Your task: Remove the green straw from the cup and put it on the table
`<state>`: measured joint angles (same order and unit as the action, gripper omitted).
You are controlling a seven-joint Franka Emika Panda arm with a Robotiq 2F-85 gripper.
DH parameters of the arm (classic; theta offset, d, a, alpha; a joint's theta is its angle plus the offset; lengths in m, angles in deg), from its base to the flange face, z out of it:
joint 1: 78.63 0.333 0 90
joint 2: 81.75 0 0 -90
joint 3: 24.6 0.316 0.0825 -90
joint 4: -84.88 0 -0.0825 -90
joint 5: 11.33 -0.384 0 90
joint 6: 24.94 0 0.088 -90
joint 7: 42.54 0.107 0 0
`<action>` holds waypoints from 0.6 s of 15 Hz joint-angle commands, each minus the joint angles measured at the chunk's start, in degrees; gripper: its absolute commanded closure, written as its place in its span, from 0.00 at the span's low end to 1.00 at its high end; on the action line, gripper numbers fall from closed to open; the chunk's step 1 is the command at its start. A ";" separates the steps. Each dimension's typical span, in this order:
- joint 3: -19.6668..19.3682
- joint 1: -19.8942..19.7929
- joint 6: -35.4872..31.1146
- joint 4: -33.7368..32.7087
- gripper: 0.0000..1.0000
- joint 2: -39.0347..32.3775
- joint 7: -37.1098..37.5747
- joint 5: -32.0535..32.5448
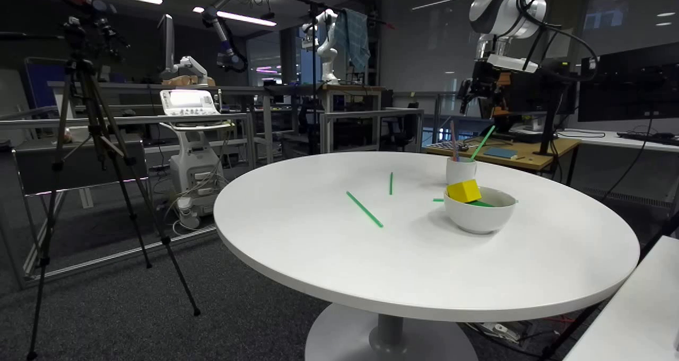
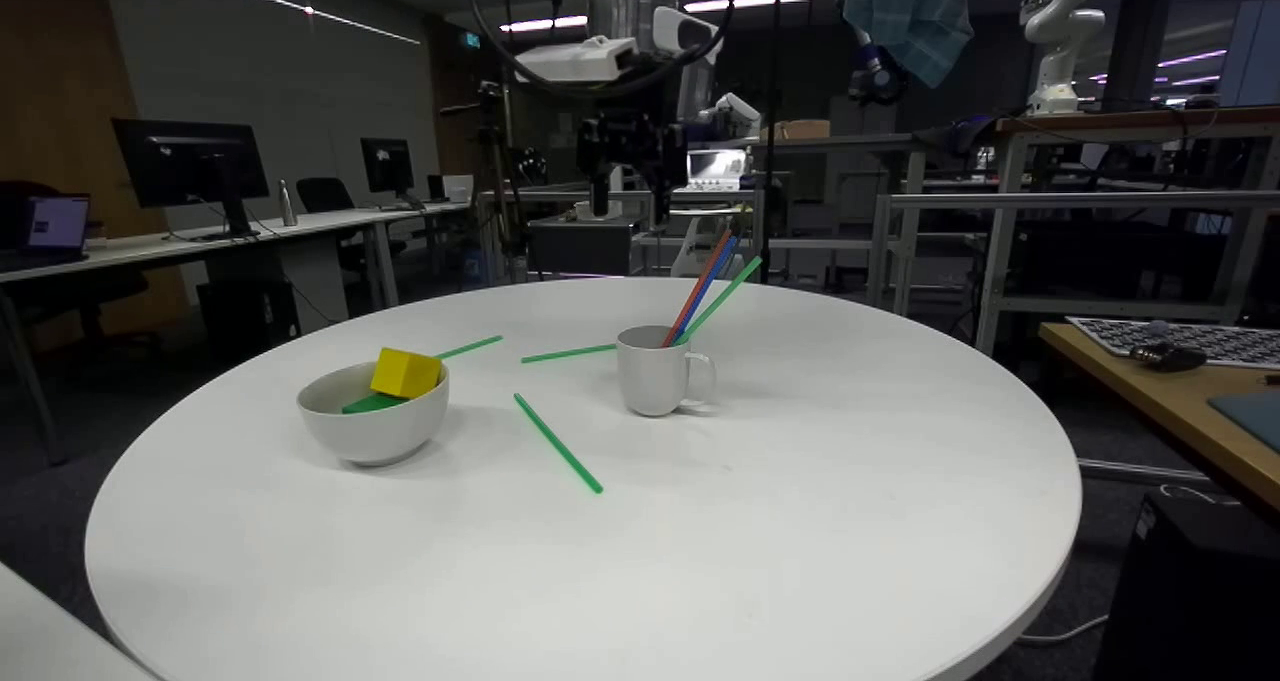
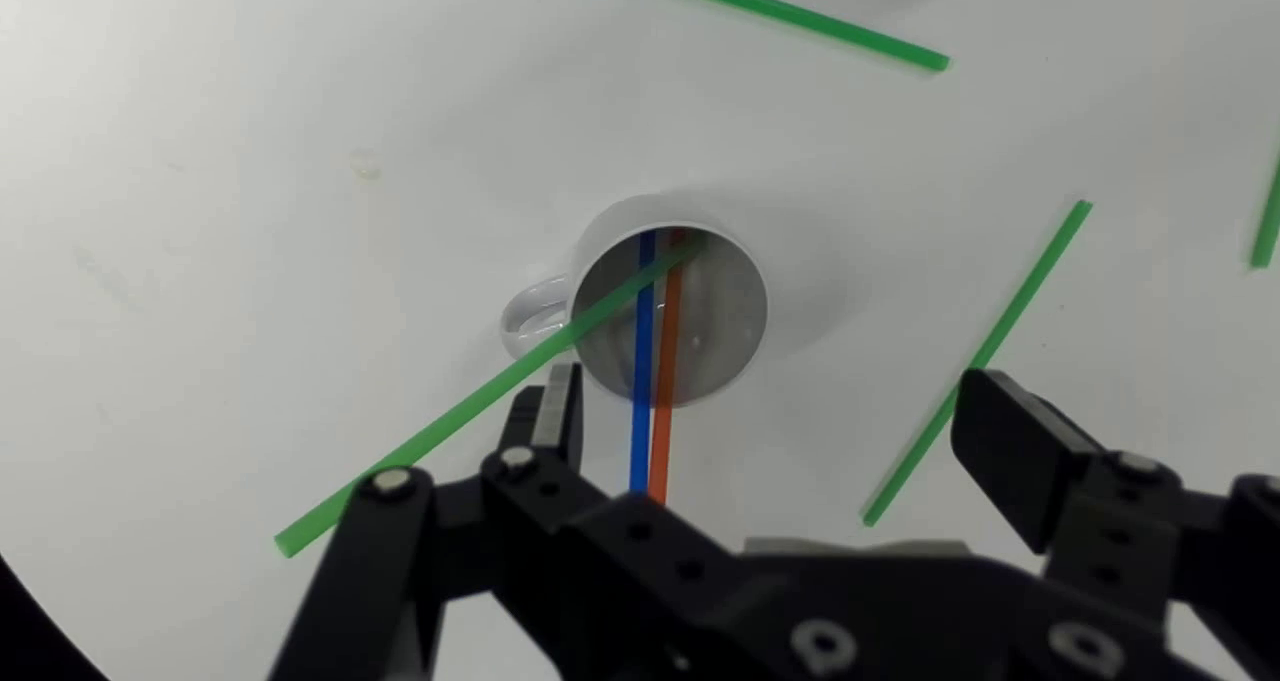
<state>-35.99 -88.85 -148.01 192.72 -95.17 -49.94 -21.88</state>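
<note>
The green straw is in the cup, its foot inside and its upper length slanting out over the rim, so neither half of the job is done yet. Above it, near but apart, hangs the claw, its two fingers spread wide with nothing pinched between them; both exterior views show air under the tips, so I'd call this the approach and no more.

Sharing the cup are a blue straw and an orange-red straw, close beside each other, and seen from the wrist it's those two that run into the space between the fingers, while the green one's free end strays outside it. Some lining up looks needed before any grab, to my eye. After that, all of it is left: close on the green straw alone, draw it clear of the rim, lay it on the table, let go.

(Three loose green straws already lie on that tabletop, mind you, but nothing here tells me whether they count, and one leans in the cup regardless.) Over near the loose ones sits a white bowl with a yellow block in it, no part of this errand as I read it
</note>
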 commanded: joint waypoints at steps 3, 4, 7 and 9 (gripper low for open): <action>0.97 -1.66 0.27 -0.33 0.00 -0.43 0.92 -1.34; 1.08 -1.64 0.27 -0.31 0.00 -0.45 0.91 -1.35; 1.19 -1.61 0.27 -0.30 0.00 -0.47 0.91 -1.35; 1.10 -1.87 2.46 -2.22 0.00 -2.10 2.13 -1.93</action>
<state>-35.63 -89.63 -147.88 192.59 -95.75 -49.08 -23.50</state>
